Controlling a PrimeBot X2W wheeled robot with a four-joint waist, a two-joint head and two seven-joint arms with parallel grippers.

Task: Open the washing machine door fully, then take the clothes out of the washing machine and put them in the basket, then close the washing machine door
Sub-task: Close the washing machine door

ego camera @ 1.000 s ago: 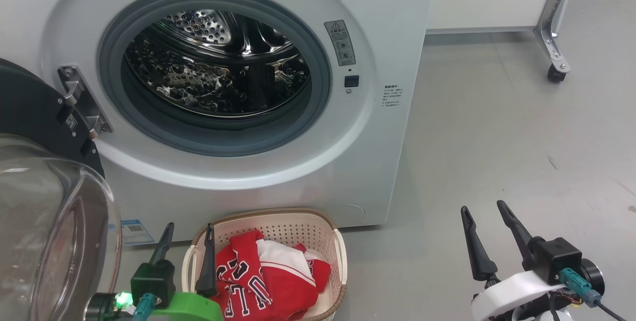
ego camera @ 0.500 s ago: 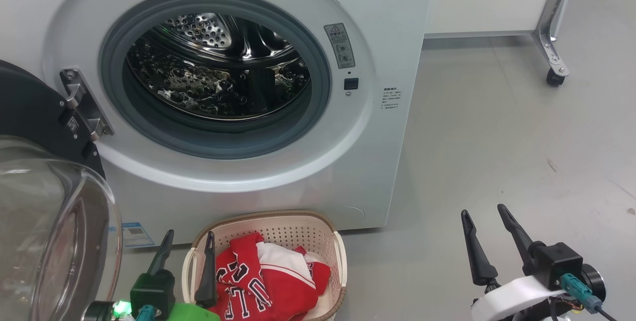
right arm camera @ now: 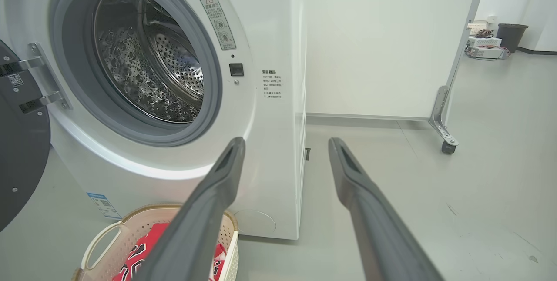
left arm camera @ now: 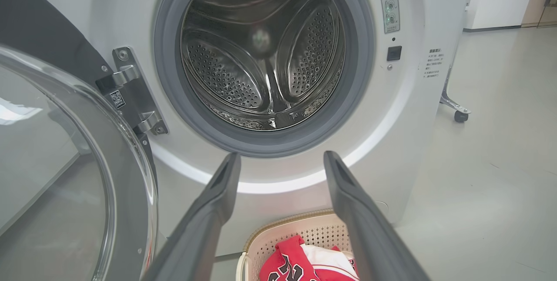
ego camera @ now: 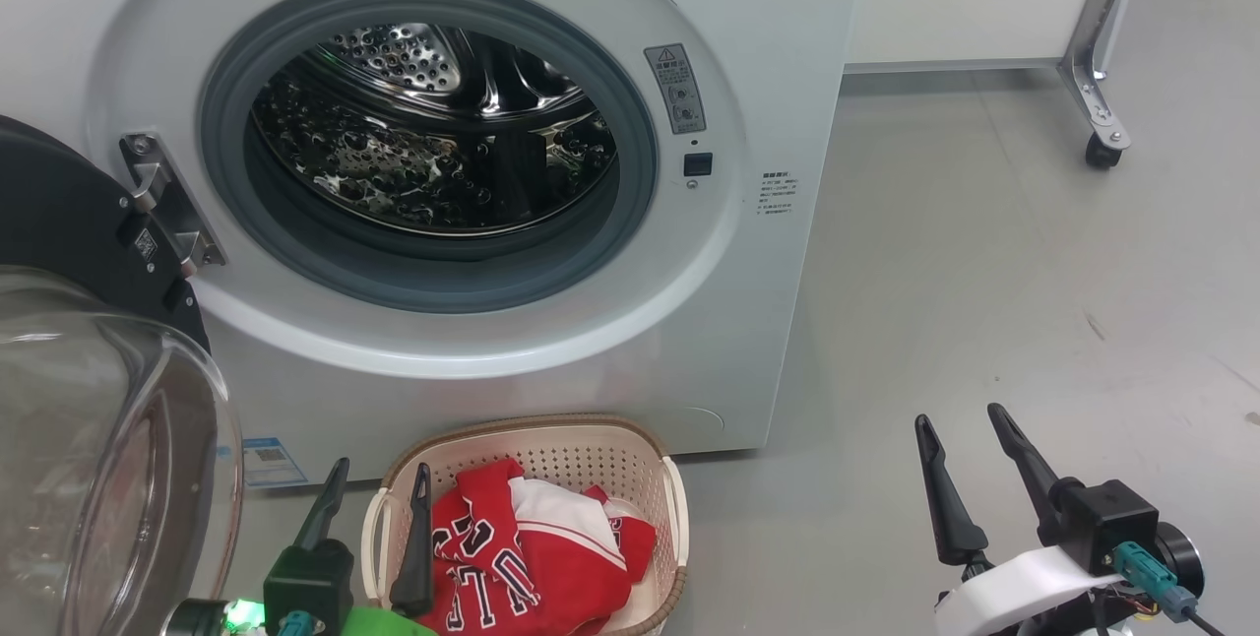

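- Change: almost none. The clothes (ego camera: 522, 557), the basket (ego camera: 591, 444) and the washing machine door (ego camera: 49, 213) lie as a second ago. The left gripper (ego camera: 380, 469) has barely moved relative to the basket; the faint overall shift is the camera's.
- Clothes: red jerseys heaped in the basket, which stands on the floor (ego camera: 984, 272) against the front foot of the washing machine (ego camera: 748, 341).
- Drum (ego camera: 433, 154): no garment visible inside.
- Task reading: unloading judged complete; only closing the door remains.
- Door: swung wide on its hinge at the machine's left.
- Left gripper: fingers spread wide, holding nothing, over the basket's left end.
- Right gripper (ego camera: 960, 416): fingers spread wide, empty, above bare floor well apart from the basket.
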